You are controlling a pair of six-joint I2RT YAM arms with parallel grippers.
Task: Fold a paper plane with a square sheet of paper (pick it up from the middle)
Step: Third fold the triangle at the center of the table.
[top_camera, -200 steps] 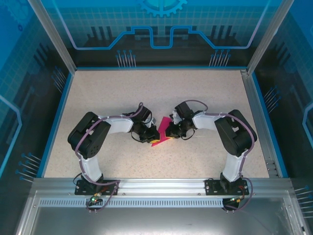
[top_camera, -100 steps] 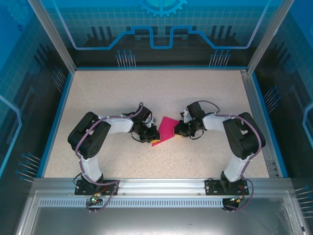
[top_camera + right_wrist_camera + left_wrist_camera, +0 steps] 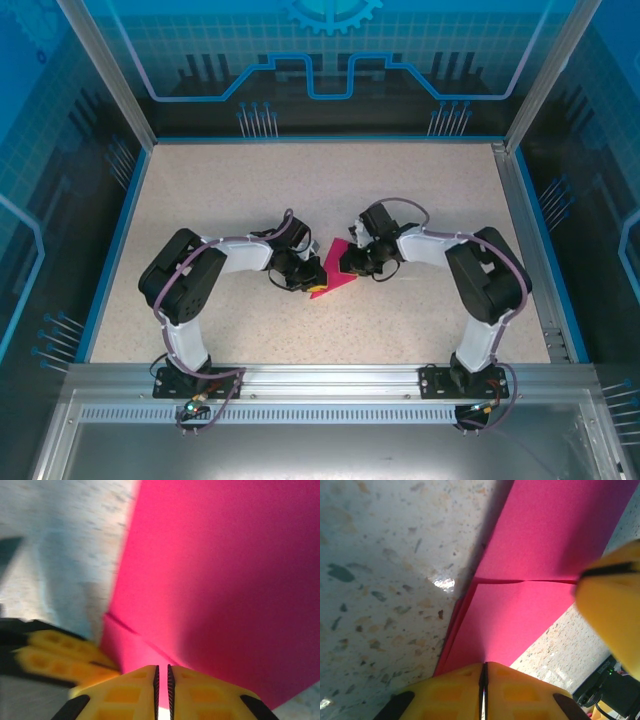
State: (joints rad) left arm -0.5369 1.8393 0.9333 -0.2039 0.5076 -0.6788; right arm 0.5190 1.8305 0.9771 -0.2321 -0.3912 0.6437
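The square sheet of paper (image 3: 331, 276), magenta pink and partly folded, lies at the table's middle between both arms. Its overlapping layers and a cross crease show in the left wrist view (image 3: 520, 615). My left gripper (image 3: 311, 273) is shut on the sheet's near edge (image 3: 483, 666). From the right, my right gripper (image 3: 348, 264) reaches over the sheet. Its jaws (image 3: 162, 668) stand a thin slit apart, with the pink paper (image 3: 225, 580) running into them. A raised flap fills most of the right wrist view. The two grippers are close together.
The speckled beige table (image 3: 250, 190) is ringed by a blue rim and clear walls with metal posts. A metal rail (image 3: 320, 380) along the near edge carries both arm bases. The other gripper's yellow finger (image 3: 615, 610) crowds the left wrist view.
The right gripper swung out to the right, spreading the pink sheet wider, then came back left over it. The sheet now looks narrower again. The left gripper stayed put.
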